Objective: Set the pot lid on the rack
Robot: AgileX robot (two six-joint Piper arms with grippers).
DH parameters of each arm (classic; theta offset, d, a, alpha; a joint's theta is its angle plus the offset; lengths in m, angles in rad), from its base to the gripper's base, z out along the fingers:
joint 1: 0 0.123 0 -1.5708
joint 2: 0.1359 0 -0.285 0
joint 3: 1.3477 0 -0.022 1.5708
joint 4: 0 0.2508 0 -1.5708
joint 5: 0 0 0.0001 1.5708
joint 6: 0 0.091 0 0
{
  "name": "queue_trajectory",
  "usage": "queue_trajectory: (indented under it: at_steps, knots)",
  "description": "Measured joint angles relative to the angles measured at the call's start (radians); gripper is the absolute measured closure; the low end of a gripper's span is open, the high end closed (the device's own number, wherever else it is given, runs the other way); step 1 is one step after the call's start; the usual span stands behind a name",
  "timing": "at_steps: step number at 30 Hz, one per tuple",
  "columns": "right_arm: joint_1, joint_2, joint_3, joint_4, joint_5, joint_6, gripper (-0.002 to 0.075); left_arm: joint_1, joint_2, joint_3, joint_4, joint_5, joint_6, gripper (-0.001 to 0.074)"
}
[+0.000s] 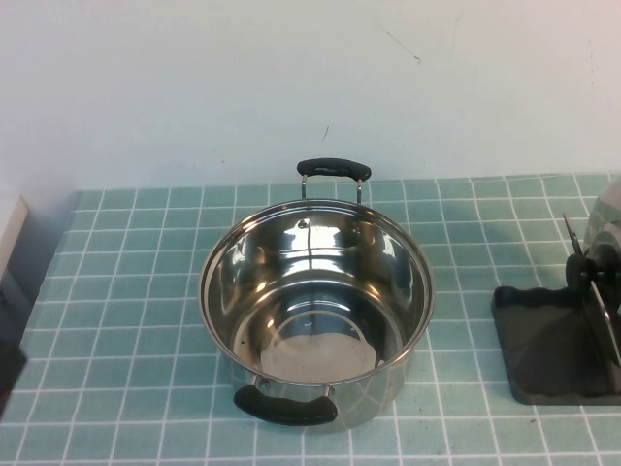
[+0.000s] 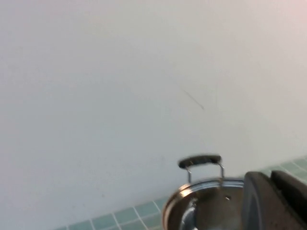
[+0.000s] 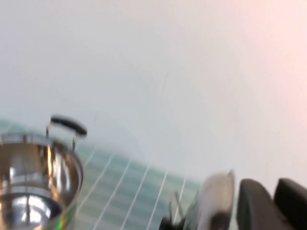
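Away from pot (image 2: 201, 211), left tool (image 2: 271, 199); by lid (image 3: 217, 194), right tool (image 3: 274, 203).

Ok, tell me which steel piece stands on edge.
The pot lid, upright in the rack at far right; the pot sits flat, open, mid-table. Left gripper and right gripper both point toward the wall.

An open steel pot (image 1: 316, 313) stands on the green-tiled table (image 1: 126, 291).
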Motion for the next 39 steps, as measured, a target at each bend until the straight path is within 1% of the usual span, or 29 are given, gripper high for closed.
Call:
queue_trajectory:
  at_steps: [2,5,12,18,22,32,39]
  knots:
    - [0.000,-0.086,0.000,-0.001,-0.008,0.000,0.0665,0.000,-0.096,0.034,-0.005,0.064,-0.006,0.0734]
    - [0.000,-0.191,0.000,-0.001,-0.010,0.003,0.0711,0.000,-0.178,0.081,-0.009,0.155,-0.010,0.0735]
    - [0.000,-0.246,0.000,0.006,0.017,0.003,0.0727,0.000,-0.182,0.138,-0.017,0.212,-0.033,0.0735]
    - [0.000,-0.270,0.066,0.077,0.049,-0.004,0.0727,0.000,-0.163,0.201,-0.027,0.335,-0.035,0.0735]
    - [0.000,-0.299,0.145,0.088,0.058,-0.014,0.0727,0.000,-0.161,0.225,-0.033,0.335,-0.036,0.0736]
    - [0.000,-0.339,0.369,0.093,0.062,-0.019,0.0727,0.000,-0.161,0.230,-0.032,0.181,-0.036,0.0736]
    - [0.000,-0.339,0.511,0.139,0.101,-0.019,0.0727,0.000,-0.161,0.230,-0.025,0.091,-0.037,0.0736]
